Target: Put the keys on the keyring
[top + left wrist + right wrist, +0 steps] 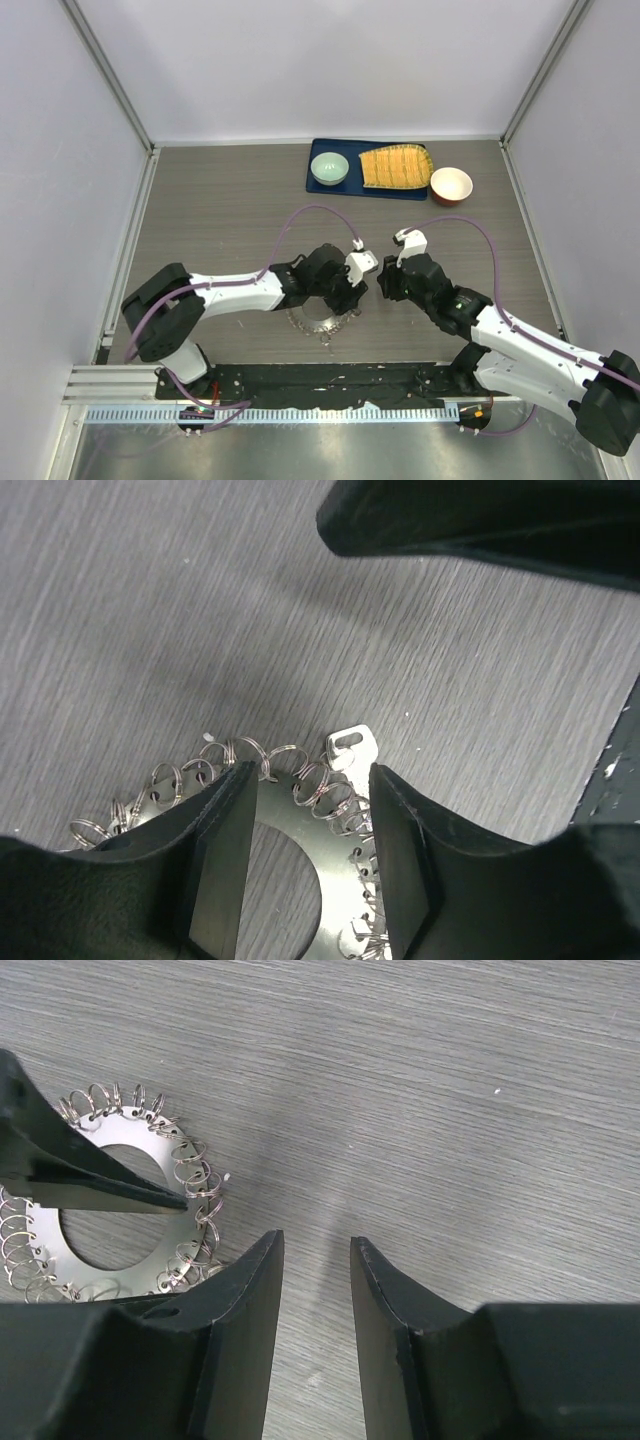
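Observation:
The keyring [318, 322] is a flat grey metal disc with a hole, fringed all round with small wire loops, lying on the table near the front. In the left wrist view the keyring [300, 830] lies between my fingers. My left gripper [315, 772] is open and straddles its fringed edge. A small silver key [350, 748] with a slotted head sits among the loops at that edge; whether it is threaded I cannot tell. My right gripper [315, 1245] is open and empty over bare table, just right of the keyring [130, 1200]. From above, the left gripper [350, 292] and right gripper [385, 283] nearly meet.
A blue tray [345, 190] at the back holds a green bowl [329, 168] and a yellow woven piece [396, 167]. An orange-rimmed bowl [451, 185] stands right of it. The right gripper's dark body [480, 520] hangs close beside the left gripper.

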Robot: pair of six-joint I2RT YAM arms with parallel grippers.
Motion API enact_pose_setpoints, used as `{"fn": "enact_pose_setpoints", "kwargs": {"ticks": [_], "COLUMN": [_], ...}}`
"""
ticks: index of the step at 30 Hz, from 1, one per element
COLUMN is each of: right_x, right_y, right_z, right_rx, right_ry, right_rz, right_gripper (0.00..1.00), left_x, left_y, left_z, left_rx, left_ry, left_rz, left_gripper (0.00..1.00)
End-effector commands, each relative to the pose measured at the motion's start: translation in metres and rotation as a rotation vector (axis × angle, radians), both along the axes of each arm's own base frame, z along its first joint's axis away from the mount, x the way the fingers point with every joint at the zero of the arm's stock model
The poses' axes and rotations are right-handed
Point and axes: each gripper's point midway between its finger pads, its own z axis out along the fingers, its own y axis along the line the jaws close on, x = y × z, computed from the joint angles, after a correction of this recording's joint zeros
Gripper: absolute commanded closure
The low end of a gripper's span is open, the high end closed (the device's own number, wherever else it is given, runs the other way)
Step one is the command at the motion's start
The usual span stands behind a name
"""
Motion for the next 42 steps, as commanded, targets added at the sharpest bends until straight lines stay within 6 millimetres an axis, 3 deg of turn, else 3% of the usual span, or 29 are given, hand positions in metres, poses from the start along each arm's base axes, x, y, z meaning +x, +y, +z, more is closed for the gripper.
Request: {"fn": "enact_pose_setpoints", "kwargs": {"ticks": [1, 7, 12, 21, 33, 42], "right_x": [0.005, 0.005, 0.004, 0.004, 0.004, 0.003], "right_y": [0.006, 0.006, 0.006, 0.006, 0.007, 0.009], "right_z": [0.013, 0.016, 0.016, 0.015, 0.010, 0.009], "right_rx": [0.048, 0.056, 0.057, 0.048, 0.042, 0.046], "right_ry": [-0.044, -0.049, -0.052, -0.049, -0.038, -0.035], "right_rz": [-0.002, 0.002, 0.005, 0.009, 0.015, 0.022], "right_gripper": [0.60, 0.60, 0.61, 0.60, 0.61, 0.60], "left_x": [0.006, -0.002, -0.002, 0.004, -0.003, -0.002], "left_y": [-0.006, 0.003, 0.008, 0.003, 0.001, 0.005], "left_z": [0.032, 0.015, 0.004, -0.003, -0.009, -0.019], "left_rx": [-0.086, 0.012, 0.084, 0.106, 0.112, 0.134], "left_ry": [-0.025, 0.028, 0.041, 0.030, 0.066, 0.076], "left_rz": [0.050, 0.025, 0.014, -0.002, -0.027, -0.006], "left_gripper": [0.49, 0.57, 0.57, 0.56, 0.66, 0.66]}}
